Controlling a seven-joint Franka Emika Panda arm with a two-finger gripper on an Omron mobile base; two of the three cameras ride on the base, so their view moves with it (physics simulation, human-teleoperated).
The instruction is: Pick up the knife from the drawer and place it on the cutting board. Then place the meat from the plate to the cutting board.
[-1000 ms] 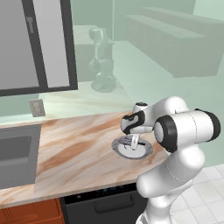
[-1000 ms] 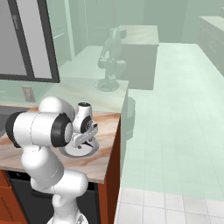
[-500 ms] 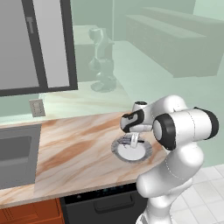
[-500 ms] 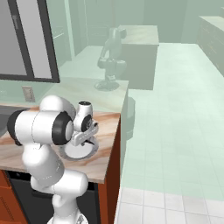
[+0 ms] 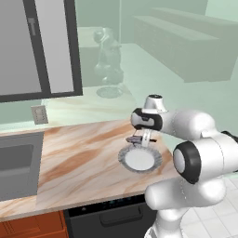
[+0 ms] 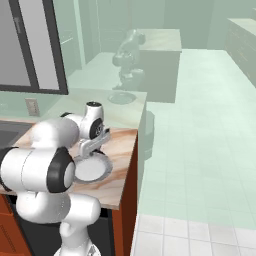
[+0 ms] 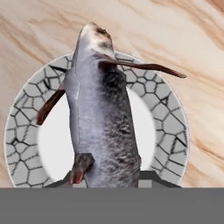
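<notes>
My gripper (image 5: 140,139) hangs just over the far rim of the plate (image 5: 139,159), a round plate with a white centre and a grey patterned rim, on the marble counter. It is shut on the meat (image 7: 98,113), a grey mottled piece with thin dark red strips, which sticks out from between the fingers over the plate's rim (image 7: 26,109). From the right, the gripper (image 6: 90,146) sits above the plate (image 6: 92,169) near the counter's right end. The meat (image 5: 134,139) shows as a small dark bit at the fingertips.
A sunken sink (image 5: 18,162) lies at the counter's left. A wall socket (image 5: 39,114) sits on the back wall under a dark-framed window. The counter ends in a drop (image 6: 131,165) just right of the plate. A dark appliance front (image 5: 107,214) is below.
The jaws have gone from open to shut on the meat above the plate. The arm has lifted the gripper a little.
</notes>
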